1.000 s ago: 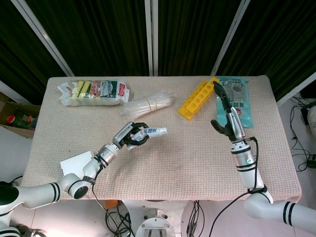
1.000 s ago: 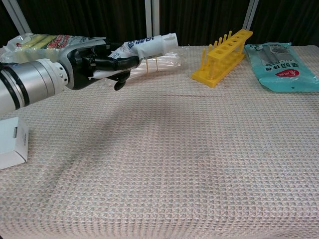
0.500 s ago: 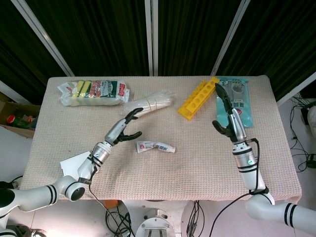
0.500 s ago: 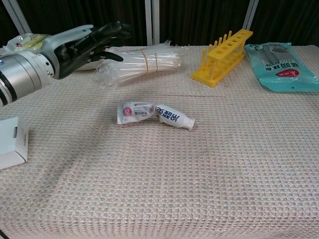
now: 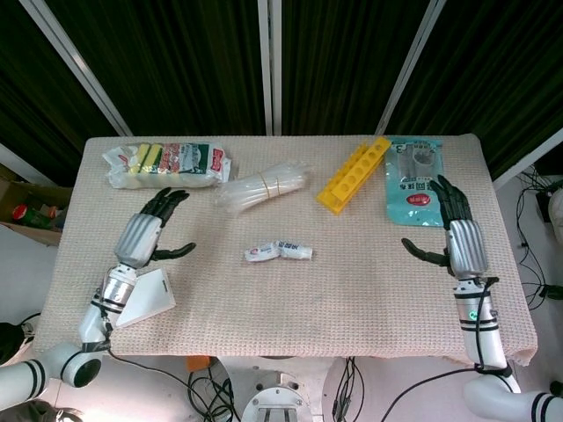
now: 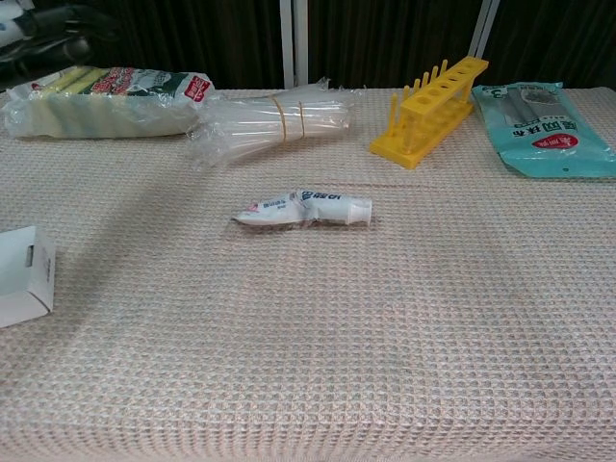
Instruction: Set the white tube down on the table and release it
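From the head view, the white tube (image 5: pixel 278 251) lies flat on the tabletop (image 5: pixel 352 281) near its middle, touching nothing but the cloth. My left hand (image 5: pixel 149 230) sits well apart from it at the left, above the white box (image 5: pixel 145 297), fingers spread and holding nothing. My right hand (image 5: pixel 457 230) is at the far right, just near of the teal packet (image 5: pixel 418 180), fingers likewise spread and empty. I judge the put-down and letting go as done; the next move calls for no more than keeping both hands clear of the tube.

From the chest view, the tube (image 6: pixel 306 208) rests crumpled at its flat end, cap pointing right, near of the bundle of clear plastic sleeves (image 6: pixel 274 120) and left of the yellow rack (image 6: pixel 428 109). Neither hand shows clearly here; a dark blur in the top left corner may be my left hand, but I cannot tell. The box is cut off by the left edge, and the tube's print is too small to read.
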You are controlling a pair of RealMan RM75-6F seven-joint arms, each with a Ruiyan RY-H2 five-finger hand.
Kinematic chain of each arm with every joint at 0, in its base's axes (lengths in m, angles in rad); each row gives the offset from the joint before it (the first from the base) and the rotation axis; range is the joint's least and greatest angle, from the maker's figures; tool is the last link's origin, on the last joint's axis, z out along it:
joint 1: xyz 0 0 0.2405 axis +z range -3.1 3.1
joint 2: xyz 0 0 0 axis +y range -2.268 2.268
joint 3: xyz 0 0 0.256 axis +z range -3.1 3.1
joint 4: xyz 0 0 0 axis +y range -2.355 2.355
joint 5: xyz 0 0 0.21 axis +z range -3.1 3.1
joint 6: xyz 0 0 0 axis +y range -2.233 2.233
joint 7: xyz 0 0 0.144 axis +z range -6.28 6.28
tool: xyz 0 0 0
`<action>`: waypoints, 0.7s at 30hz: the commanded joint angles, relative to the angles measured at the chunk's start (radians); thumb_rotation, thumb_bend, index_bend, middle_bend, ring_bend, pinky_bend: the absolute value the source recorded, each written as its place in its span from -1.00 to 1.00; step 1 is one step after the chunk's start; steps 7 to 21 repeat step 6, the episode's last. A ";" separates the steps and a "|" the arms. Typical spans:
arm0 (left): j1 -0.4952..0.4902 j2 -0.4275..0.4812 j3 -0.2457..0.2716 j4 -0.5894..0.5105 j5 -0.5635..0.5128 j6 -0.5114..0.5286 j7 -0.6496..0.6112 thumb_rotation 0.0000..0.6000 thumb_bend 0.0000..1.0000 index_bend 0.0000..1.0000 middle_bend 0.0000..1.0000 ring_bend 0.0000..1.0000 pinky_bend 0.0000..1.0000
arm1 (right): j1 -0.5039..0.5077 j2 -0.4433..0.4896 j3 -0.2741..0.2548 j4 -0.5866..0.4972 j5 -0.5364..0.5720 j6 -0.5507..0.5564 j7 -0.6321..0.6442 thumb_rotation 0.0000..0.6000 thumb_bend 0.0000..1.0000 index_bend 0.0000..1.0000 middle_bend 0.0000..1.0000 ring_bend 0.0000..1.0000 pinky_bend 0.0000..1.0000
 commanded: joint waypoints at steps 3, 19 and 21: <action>0.222 0.065 0.129 0.007 0.036 0.224 0.153 -0.82 -0.88 -0.77 -0.79 -0.98 -0.70 | -0.196 0.025 -0.100 0.081 0.124 0.126 -0.208 -0.52 -1.00 -1.00 -1.00 -1.00 -1.00; 0.258 0.063 0.142 0.021 0.047 0.245 0.120 -0.83 -0.88 -0.77 -0.79 -0.98 -0.70 | -0.224 0.023 -0.109 0.108 0.133 0.110 -0.160 -0.52 -1.00 -1.00 -1.00 -1.00 -1.00; 0.258 0.063 0.142 0.021 0.047 0.245 0.120 -0.83 -0.88 -0.77 -0.79 -0.98 -0.70 | -0.224 0.023 -0.109 0.108 0.133 0.110 -0.160 -0.52 -1.00 -1.00 -1.00 -1.00 -1.00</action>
